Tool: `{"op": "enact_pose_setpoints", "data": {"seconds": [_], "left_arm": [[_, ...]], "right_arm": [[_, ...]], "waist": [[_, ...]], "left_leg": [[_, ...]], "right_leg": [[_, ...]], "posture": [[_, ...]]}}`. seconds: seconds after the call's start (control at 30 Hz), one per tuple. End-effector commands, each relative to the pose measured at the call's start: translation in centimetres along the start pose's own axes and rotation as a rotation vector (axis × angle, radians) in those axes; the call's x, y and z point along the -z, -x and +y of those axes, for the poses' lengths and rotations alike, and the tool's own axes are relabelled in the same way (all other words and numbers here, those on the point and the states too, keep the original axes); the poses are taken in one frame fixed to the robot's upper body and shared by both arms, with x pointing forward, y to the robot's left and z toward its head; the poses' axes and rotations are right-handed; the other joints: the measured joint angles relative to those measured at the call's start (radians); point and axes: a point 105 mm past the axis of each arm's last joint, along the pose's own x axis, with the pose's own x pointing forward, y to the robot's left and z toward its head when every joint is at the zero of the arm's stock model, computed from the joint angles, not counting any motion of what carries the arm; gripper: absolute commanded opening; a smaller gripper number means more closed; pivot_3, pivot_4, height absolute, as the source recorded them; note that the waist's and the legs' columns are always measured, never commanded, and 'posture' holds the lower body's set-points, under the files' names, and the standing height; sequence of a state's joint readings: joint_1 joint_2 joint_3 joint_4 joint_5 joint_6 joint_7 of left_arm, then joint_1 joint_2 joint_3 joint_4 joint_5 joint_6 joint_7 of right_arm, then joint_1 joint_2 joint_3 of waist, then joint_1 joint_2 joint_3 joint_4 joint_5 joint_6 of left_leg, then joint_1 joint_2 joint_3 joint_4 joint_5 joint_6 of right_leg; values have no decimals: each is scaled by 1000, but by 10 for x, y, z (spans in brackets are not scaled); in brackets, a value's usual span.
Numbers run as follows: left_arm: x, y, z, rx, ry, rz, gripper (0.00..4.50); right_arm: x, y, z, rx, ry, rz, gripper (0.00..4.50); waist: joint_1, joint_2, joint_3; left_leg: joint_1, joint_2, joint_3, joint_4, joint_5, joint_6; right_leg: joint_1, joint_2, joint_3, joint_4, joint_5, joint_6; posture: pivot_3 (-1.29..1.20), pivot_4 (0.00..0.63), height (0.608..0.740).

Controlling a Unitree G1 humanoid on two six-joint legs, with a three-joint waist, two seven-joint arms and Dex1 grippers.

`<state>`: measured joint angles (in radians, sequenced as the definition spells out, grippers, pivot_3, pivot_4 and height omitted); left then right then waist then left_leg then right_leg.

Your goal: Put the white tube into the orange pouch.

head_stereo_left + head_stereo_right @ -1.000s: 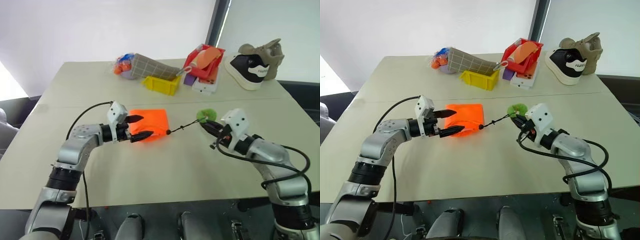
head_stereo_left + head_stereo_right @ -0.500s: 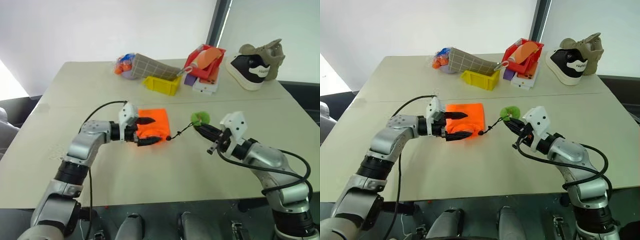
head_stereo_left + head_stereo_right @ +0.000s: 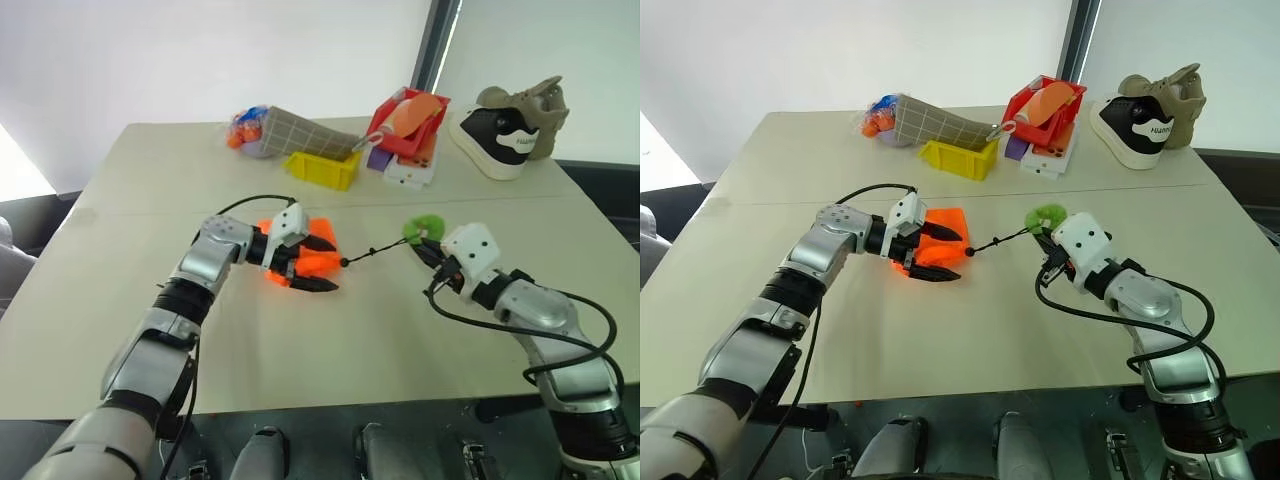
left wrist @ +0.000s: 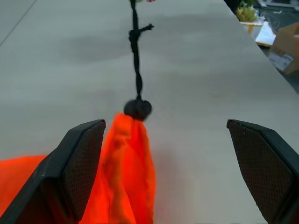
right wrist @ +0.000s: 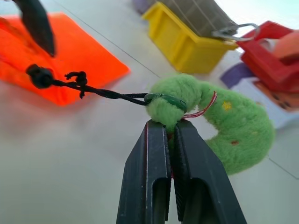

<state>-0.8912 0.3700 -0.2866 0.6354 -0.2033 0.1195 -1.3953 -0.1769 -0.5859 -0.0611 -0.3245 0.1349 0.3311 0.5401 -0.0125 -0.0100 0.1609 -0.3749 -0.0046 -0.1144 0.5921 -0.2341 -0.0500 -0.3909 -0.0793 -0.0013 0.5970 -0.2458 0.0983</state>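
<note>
- Since a second ago my left gripper has swung in across the orange pouch toward its gathered end, and the pouch still lies mostly flat under it; my right gripper has kept its pinch on the green fuzzy tag.
- Table comes first as the largest thing: it carries the pouch directly beneath my left fingers, while my right ones hold the tag up off it.
- Orange pouch: soft, light fabric that creases and slides, so I judge it will collapse rather than stand open. It sits between my left fingers, nearer one of them, its puckered neck just ahead of the tips.
- Left gripper: fingers wide apart, straddling the neck, closed on nothing yet. I would take one lip of the fabric at the neck, not the flat body.
- Right gripper: fingers pressed together on the tag's near end.
- Black cord runs from the tag back to the bead at the neck; thin and limp, it only helps when pulled taut.
- White tube: I cannot pick it out anywhere, so its place is unknown to me. I expect it to be small, stiff, smooth and light, best pinched across its middle.
</note>
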Motion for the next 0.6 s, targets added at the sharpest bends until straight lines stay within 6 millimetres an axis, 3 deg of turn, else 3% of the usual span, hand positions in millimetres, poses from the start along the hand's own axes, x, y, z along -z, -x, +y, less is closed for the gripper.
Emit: {"op": "enact_pose_setpoints", "data": {"seconds": [0.03, 0.6], "left_arm": [[-12, 0, 4, 25, -18, -18, 4448], [-6, -11, 9, 34, 135, -56, 4448]], "right_arm": [[-17, 0, -4, 24, 35, -81, 0], [-36, -3, 20, -88, 72, -185, 0]], "waist": [[0, 0, 0], [-1, 0, 0]], "left_leg": [[0, 0, 0, 0, 0, 0], [1, 0, 0, 1, 0, 0]], "right_leg": [[0, 0, 0, 0, 0, 0], [1, 0, 0, 1, 0, 1]], "posture": [[0, 150, 740], [0, 150, 740]]}}
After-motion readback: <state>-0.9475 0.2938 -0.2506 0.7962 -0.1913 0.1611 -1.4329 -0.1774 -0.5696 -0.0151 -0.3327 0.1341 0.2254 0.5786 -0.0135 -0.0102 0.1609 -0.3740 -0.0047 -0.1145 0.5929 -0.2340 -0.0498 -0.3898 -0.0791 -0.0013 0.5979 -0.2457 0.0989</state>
